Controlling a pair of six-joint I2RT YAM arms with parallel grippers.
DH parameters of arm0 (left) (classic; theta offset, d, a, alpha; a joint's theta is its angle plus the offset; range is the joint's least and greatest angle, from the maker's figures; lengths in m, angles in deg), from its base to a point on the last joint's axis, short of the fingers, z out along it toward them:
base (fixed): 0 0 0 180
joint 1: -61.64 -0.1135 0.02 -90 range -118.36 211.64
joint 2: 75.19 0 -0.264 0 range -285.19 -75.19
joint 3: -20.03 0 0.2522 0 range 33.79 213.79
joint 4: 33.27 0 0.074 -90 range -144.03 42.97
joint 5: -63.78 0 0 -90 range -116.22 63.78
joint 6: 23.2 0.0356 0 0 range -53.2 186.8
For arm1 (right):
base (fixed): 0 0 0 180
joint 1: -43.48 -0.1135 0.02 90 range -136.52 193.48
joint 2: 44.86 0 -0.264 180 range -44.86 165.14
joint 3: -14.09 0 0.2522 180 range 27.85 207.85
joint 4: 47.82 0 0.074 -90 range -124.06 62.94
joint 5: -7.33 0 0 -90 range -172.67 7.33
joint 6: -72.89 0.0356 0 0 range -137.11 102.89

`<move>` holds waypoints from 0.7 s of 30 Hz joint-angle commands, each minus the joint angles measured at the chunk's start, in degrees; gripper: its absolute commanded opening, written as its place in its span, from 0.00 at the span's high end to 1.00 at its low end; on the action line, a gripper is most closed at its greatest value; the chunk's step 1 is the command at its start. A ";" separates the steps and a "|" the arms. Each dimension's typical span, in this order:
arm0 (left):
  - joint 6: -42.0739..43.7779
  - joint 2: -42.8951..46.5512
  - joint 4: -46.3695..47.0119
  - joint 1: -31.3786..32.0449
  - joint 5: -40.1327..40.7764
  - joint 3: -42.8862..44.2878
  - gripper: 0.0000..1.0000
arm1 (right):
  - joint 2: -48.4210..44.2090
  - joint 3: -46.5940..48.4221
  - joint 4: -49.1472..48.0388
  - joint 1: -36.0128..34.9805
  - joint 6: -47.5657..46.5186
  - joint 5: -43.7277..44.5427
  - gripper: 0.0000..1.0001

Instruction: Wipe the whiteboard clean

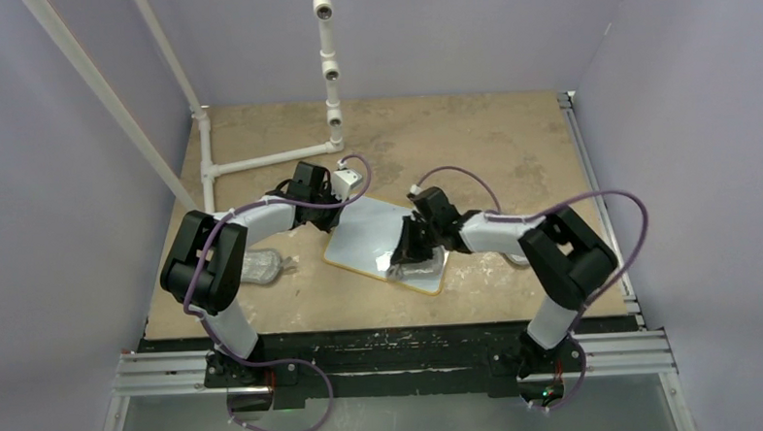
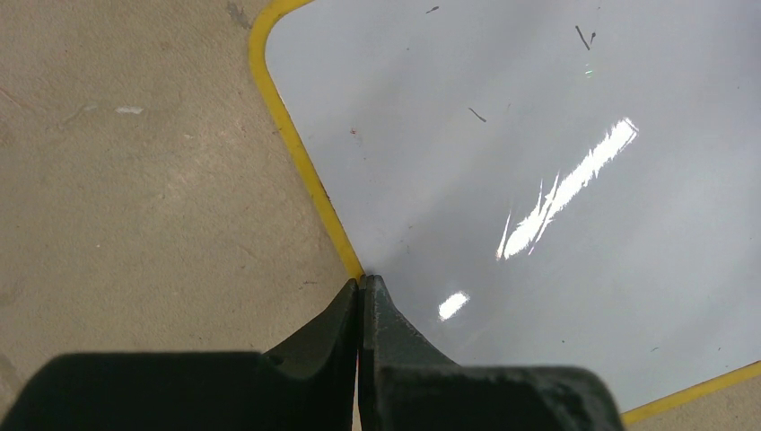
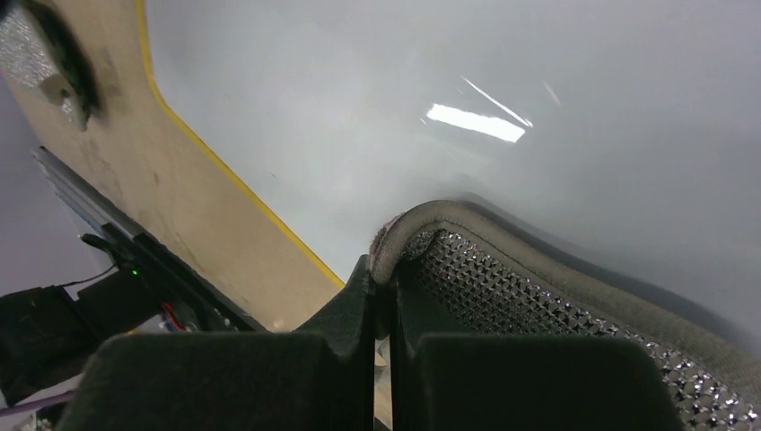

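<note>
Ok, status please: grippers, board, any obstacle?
Left gripper shut, tips at whiteboard rim. Right gripper shut on grey cloth pad, pad on board. Few tiny dark marks on it. No obstacle seen.

Whiteboard (image 1: 374, 237) lies askew on tan table (image 1: 510, 142). Left gripper (image 1: 343, 215) at its far-left edge; right gripper (image 1: 405, 254) low over near-right part, grey pad (image 1: 420, 266) under it (second pad (image 1: 259, 267) by left arm (image 1: 214, 257)).

1. The whiteboard (image 2: 538, 180) is seen as glossy white, rimmed in yellow, with a few dark flecks.
2. The bench (image 2: 135, 180) is shown as mottled tan.
3. The cloth pad (image 3: 538, 296) is edged in grey, its face patterned with a glittering diamond grid.
4. The left end effector (image 2: 361, 292) and the right end effector (image 3: 384, 287) are coloured near-black.
</note>
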 commanded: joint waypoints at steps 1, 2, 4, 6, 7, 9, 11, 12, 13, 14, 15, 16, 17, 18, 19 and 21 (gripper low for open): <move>1.09 -2.12 -8.28 -0.11 2.41 -2.36 1.00 | 12.48 11.45 1.97 -1.60 -2.23 2.70 1.00; 1.22 -2.12 -8.33 -0.11 2.46 -2.33 1.00 | 14.04 14.49 2.89 -0.68 -2.87 4.02 1.00; 1.57 -2.04 -8.54 -0.11 2.61 -2.30 1.00 | 16.77 19.87 3.29 3.37 -3.66 3.74 1.00; 1.92 -1.90 -8.61 -0.12 2.82 -2.54 1.00 | 18.44 24.00 3.88 6.60 -4.24 3.99 1.00; 2.07 -1.86 -8.63 -0.11 2.91 -2.58 1.00 | 19.13 25.43 4.39 7.76 -4.67 4.29 1.00; 2.37 -1.70 -8.57 -0.11 3.00 -2.68 1.00 | 19.97 27.27 5.80 9.70 -5.60 5.19 1.00; 2.65 -1.51 -8.63 -0.12 3.02 -2.77 1.00 | 19.41 26.10 6.27 11.18 -6.15 6.12 1.00; 2.77 -1.44 -8.55 -0.11 3.08 -2.81 1.00 | 18.64 24.53 6.08 11.95 -6.47 6.44 1.00; 2.88 -1.40 -8.47 -0.11 3.04 -2.94 1.00 | 17.60 22.64 5.77 12.66 -6.66 6.75 1.00; 3.01 -1.48 -8.37 -0.11 3.01 -2.94 1.00 | 16.37 20.41 5.15 13.57 -6.85 6.75 1.00; 3.03 -1.48 -8.33 -0.11 2.93 -2.98 1.00 | 15.22 18.29 4.32 14.24 -6.83 6.42 1.00; 3.08 -1.58 -8.29 -0.13 2.85 -3.03 1.00 | 13.85 16.16 3.33 14.64 -6.89 5.78 1.00; 3.06 -1.67 -8.24 -0.12 2.72 -3.00 1.00 | 13.27 14.72 1.83 14.70 -7.34 6.01 1.00; 3.02 -1.68 -8.21 -0.11 2.69 -2.97 1.00 | 13.13 13.96 0.83 14.49 -6.88 6.23 1.00; 3.00 -1.75 -8.20 -0.11 2.73 -2.88 1.00 | 13.42 13.57 -0.33 13.83 -6.26 5.42 1.00; 2.96 -1.69 -8.19 -0.13 2.81 -2.71 1.00 | 15.04 14.39 -1.28 11.86 -4.69 4.34 1.00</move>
